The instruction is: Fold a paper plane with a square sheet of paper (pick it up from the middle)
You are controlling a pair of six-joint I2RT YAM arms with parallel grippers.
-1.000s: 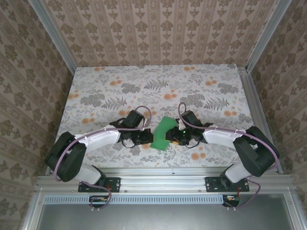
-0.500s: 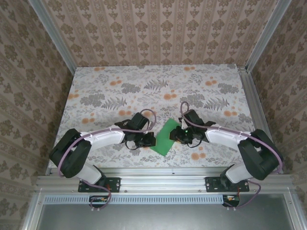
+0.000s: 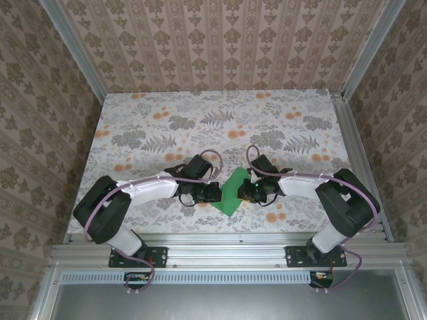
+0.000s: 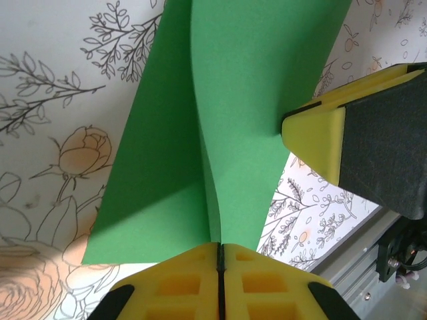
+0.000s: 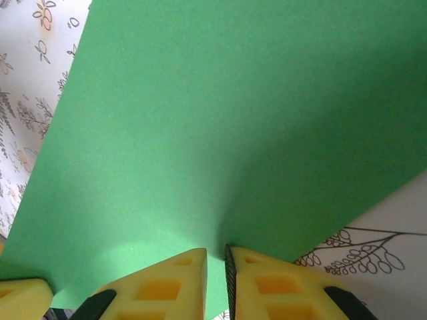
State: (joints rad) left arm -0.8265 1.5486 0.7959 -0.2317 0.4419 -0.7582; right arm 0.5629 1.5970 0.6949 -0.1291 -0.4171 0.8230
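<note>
The square sheet of paper [image 3: 230,192] sits just beyond the near rail [image 3: 227,248] of the counter [image 3: 167,120], about level with the rail's middle. It is held between the two arms. The left pincer [image 3: 215,195] comes in from left of the rail's middle. Its yellow fingers [image 4: 173,283] are clenched flat together on the sheet's edge, with green paper rising straight out of the seam between them. The right pincer [image 3: 243,193] comes in from right of the rail's middle and meets the opposite edge. Its fingers [image 5: 167,280] are drawn close, with a narrow slit between them and green showing in the slit. Whether they actually bite the paper I cannot tell.

The task looks to be at an early stage. From the left wrist the sheet shows one long soft bend running away from the clenched fingers, with one layer curving over a shadowed one. This reads as a first lengthwise fold being formed, not a pressed crease. From above the paper is a plain slanted four-sided shape — no pointed nose, no angled corners, no wings.

Almost everything is left to do: flattening this fold, turning the corners in to a point and folding the wings. Part of the sheet lies low over the counter, though whether it touches is unclear.
</note>
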